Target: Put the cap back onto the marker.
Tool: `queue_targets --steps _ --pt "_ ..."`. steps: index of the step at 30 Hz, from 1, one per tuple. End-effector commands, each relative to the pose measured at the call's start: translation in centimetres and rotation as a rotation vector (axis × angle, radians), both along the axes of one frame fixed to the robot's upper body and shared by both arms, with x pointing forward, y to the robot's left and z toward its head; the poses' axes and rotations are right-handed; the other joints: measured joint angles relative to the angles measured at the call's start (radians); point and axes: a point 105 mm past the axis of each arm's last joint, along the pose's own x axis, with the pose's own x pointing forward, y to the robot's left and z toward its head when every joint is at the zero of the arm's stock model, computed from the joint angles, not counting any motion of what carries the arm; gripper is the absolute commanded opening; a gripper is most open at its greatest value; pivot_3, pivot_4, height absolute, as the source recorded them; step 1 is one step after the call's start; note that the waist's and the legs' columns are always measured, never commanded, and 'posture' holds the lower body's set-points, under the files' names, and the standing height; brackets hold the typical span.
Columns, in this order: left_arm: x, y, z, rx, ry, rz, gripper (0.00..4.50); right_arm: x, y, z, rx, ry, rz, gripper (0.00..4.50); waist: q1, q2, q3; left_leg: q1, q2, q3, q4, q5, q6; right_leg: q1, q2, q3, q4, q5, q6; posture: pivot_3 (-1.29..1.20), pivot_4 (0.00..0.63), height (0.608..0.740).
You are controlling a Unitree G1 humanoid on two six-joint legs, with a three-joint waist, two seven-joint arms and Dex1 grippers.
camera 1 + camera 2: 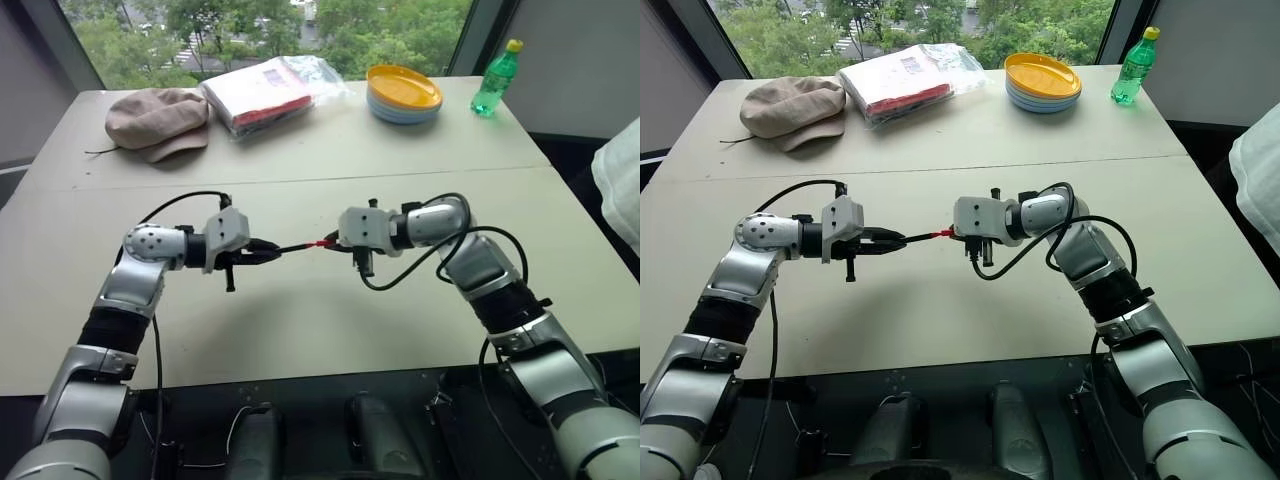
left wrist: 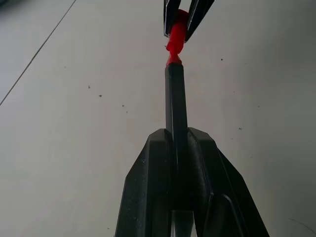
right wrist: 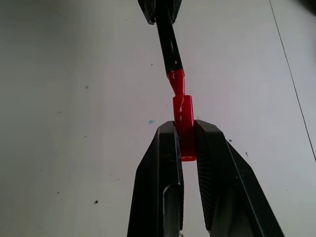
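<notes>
Nearest the head camera: left gripper [image 1: 272, 253] and right gripper [image 1: 332, 242], raised above the front half of a pale table [image 1: 330, 320], tips facing each other with a short gap between. Left one clenched on the marker [image 2: 176, 106], dark barrel running out between its fingers [image 2: 148, 187] toward the other arm. Right one clamped on the cap [image 3: 183, 126], fingers [image 3: 212, 168] pinching the rear half, open front end poking out. Red tip of the marker just at the mouth of the cap, slightly off line; touching or barely entered, hard to say which. Cap not yet seated on the barrel.

Plenty of bare tabletop under and around both grippers, front edge of the table near, side edges well apart from the arms. Seam across the middle of the surface, behind the grippers.

Rear end of the marker hidden inside the left fingers. Back of the cap buried between the right fingers. White cloth-like shape [image 1: 620, 190] at the right, cut off by the frame, unclear what.

Along the far edge, well clear of the arms: tan cap-style hat [image 1: 155, 120], bagged red-and-white packet [image 1: 265, 92], stack of plates [image 1: 403, 93] with a yellow one on top, green bottle [image 1: 496, 80]. Windows behind, trees beyond the glass. Small dark specks on the surface in the wrist views.
</notes>
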Motion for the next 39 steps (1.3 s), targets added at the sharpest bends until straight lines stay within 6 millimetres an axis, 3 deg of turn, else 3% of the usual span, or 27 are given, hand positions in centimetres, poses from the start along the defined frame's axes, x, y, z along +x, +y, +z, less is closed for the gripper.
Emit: queue_targets --steps 1,16,25,39 --pt "-0.3 -1.1 1.5 -0.030 -0.027 -0.058 0.00 -1.2 1.9 1.4 0.027 -0.060 0.092 0.04 0.000 0.000 0.000 0.000 0.000 0.000 0.000 0.000 0.000 0.000 0.000 0.000 0.000 0.000 0.000 0.00 0.150 0.740" --pt "-1.0 -1.4 1.5 -0.056 0.064 -0.108 0.00 -2.8 3.8 2.4 0.051 -0.099 0.180 0.04 -0.001 0.000 0.000 0.000 0.000 0.000 0.000 0.000 0.000 0.000 0.000 0.000 0.000 0.000 0.000 0.00 0.150 0.740" --pt "-0.6 -0.7 1.3 0.020 0.059 -0.109 0.00 -3.7 3.9 2.0 -0.011 -0.109 0.237 0.04 0.001 0.000 0.000 0.000 0.000 0.000 0.000 0.000 0.000 0.000 0.000 0.000 0.000 0.000 0.000 0.00 0.150 0.740" --pt "-0.1 -0.9 1.1 0.016 0.040 -0.079 0.00 -2.8 4.4 2.0 -0.007 -0.137 0.162 0.04 0.000 0.000 0.000 0.000 0.000 0.000 0.000 0.000 0.000 0.000 0.000 0.000 0.000 0.000 0.000 0.00 0.150 0.740"
